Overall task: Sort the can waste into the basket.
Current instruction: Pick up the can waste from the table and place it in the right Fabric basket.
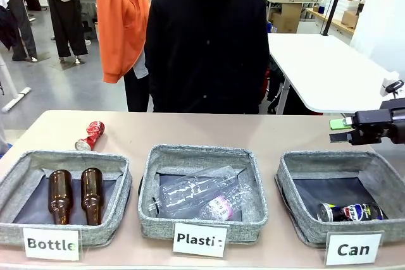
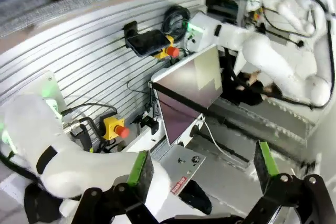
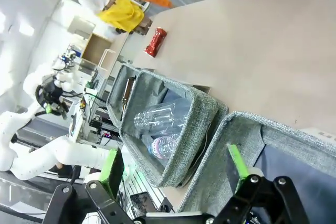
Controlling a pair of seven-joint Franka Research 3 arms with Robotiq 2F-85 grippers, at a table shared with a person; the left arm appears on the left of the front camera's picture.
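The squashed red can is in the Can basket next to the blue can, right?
Not quite. The front view shows the squashed red can lying on the table behind the Bottle basket. The blue can is in the Can basket, alone.

Count: 3 felt baskets; 2 brown glass bottles; 2 clear plastic bottles; 2 cans; 3 label cards.

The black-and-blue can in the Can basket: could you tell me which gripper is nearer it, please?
Right. The right gripper hovers open above the far side of the Can basket holding the black-and-blue can. The left gripper faces equipment on the robot's side, away from it.
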